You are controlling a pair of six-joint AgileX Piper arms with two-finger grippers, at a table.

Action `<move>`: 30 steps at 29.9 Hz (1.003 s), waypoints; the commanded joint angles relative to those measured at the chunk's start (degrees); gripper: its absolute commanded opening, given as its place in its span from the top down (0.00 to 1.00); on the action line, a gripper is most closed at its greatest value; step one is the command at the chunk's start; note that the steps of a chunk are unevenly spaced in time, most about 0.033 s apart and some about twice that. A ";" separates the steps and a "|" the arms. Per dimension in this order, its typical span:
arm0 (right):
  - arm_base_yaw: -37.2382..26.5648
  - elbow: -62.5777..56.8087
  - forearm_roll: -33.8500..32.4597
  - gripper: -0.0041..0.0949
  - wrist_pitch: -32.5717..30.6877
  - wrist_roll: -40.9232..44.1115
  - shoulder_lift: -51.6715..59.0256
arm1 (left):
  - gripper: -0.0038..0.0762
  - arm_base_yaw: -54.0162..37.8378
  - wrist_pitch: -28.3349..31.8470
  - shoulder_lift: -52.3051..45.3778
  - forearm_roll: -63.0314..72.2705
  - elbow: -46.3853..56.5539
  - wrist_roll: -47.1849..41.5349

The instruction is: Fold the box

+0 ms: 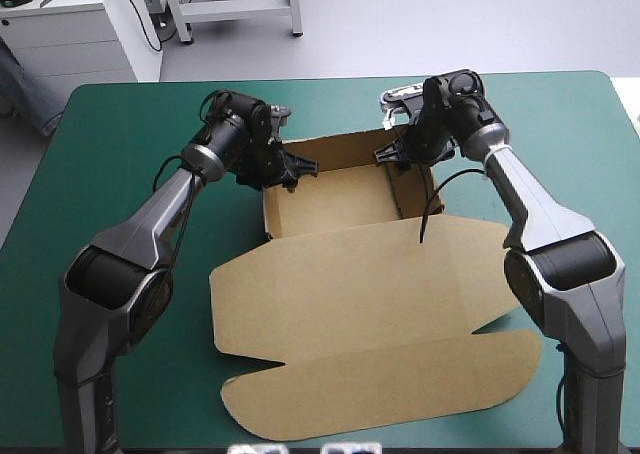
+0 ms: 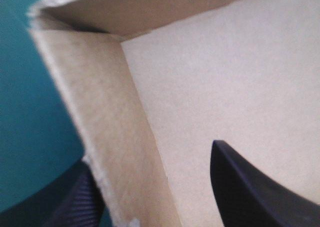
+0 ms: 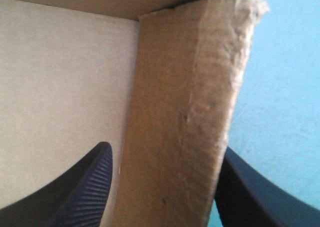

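Brown board forms the box [image 1: 372,274], which lies mid-desk on the teal-green cover [image 1: 120,124]. Its long axis runs from the desk's far edge toward the near one. The tray [image 1: 335,199] is the far end, opening upward with its walls raised. From the tray's near side the lid [image 1: 300,304] spreads flat and wider than the tray. A round-cornered flap [image 1: 400,384] ends the sheet farthest from the tray. The whole sheet sits slightly askew to the desk's edges.

The left gripper [image 1: 290,169] is at the tray's left wall [image 2: 115,127], close to the far corner. Its black fingers stand apart astride that wall, one outside over the cover and one inside over the tray floor. The inside finger is clear of the board, so it grips nothing.

The right gripper [image 1: 395,159] straddles the tray's right wall [image 3: 185,112] in the same way. Its fingers are parted and the thin wall fills only a small part of the gap between them.
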State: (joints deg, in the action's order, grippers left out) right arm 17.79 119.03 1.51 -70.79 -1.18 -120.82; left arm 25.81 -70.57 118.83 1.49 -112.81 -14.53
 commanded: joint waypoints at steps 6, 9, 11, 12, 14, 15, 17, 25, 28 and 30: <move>-0.68 2.17 -1.51 0.40 -0.87 -0.64 7.87 | 0.42 0.25 -3.11 -6.95 -2.99 -6.33 -0.37; -0.68 2.17 -1.51 0.40 -0.97 -0.40 9.89 | 0.43 0.25 -3.11 -9.77 -3.61 -6.33 -0.28; -0.68 2.17 -1.86 0.41 -0.97 -0.40 11.94 | 0.44 0.25 -3.11 -11.91 -4.63 -6.33 -0.28; -0.68 2.17 -2.17 0.43 -0.97 -0.08 12.85 | 0.47 0.25 -3.11 -13.48 -5.85 -6.33 -0.01; -0.68 2.17 -2.72 0.51 -0.97 0.21 15.12 | 0.57 0.25 -3.11 -15.72 -7.07 -6.33 0.80; -0.68 2.17 -2.99 0.58 -0.97 0.21 16.52 | 0.65 0.25 -3.11 -17.21 -7.68 -6.33 1.78; -0.57 2.17 -3.39 0.77 -0.97 0.06 19.82 | 0.82 0.25 -3.11 -20.32 -9.30 -6.33 2.54; -0.57 -5.32 -4.24 0.97 -0.97 -3.02 34.30 | 0.96 0.25 -3.11 -32.51 -11.07 -6.12 8.44; -0.57 -10.50 -5.42 0.97 -0.97 -3.02 39.16 | 0.96 0.25 -3.00 -37.38 -10.96 -3.84 9.69; -0.57 -13.75 -6.12 0.97 -0.87 -3.45 41.83 | 0.96 0.25 -3.00 -40.47 -10.84 -1.26 10.37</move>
State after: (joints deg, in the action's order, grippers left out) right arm 17.52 107.99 -2.92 -71.43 -3.64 -84.38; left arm 25.81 -70.92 83.46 -8.94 -115.47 -5.10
